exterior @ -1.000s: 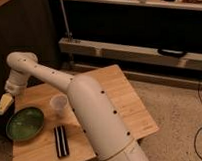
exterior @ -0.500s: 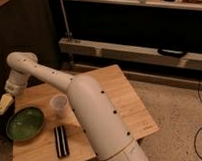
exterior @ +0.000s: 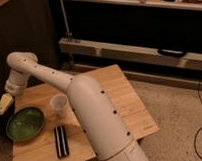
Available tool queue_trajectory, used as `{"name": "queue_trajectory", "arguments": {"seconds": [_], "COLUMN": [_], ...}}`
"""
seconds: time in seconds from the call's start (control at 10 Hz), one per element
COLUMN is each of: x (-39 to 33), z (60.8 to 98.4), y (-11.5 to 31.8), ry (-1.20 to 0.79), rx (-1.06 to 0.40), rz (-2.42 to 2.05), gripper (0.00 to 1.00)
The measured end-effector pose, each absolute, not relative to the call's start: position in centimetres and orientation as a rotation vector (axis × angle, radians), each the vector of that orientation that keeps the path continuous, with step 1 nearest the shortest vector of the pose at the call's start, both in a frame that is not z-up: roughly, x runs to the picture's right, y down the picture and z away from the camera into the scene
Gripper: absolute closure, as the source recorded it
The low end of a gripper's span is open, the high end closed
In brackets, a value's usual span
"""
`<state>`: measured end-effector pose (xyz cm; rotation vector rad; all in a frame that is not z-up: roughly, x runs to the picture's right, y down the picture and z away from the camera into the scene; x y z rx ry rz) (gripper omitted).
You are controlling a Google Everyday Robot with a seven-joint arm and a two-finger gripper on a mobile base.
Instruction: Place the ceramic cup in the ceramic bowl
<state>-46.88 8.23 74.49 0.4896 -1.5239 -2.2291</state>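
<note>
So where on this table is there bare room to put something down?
The widest bare wood is the right side of the table, beyond the arm. A smaller patch lies behind the cup. The left is crowded: bowl, cup, black bar, with the gripper at the left edge.

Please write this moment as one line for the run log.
tool: near table left edge, apart from ceramic cup | cup: upright, beside ceramic bowl | bowl: empty | placement: not yet done
</note>
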Motion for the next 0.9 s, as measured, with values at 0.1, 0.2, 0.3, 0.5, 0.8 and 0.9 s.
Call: {"name": "queue_trajectory", "arguments": {"seconds": [0.1, 0.2, 0.3, 0.5, 0.8, 0.9], "x": [-46.9, -46.9, -46.9, -46.8, -43.9, -41.6], "z": [74.5, 74.5, 74.5, 74.4, 73.3, 72.5], "y": [8.2, 8.2, 8.2, 8.1, 7.1, 7.2], "ry": [-1.524, -1.524, -1.524, -1.519, -1.434, -1.395], "rx": [0.49, 0.49, 0.49, 0.479, 0.367, 0.313], "rz": [-2.229, -2.229, -2.229, -2.233, -2.224, -2.204], "gripper": [0.2, 0.2, 0.2, 0.2, 0.2, 0.2]}}
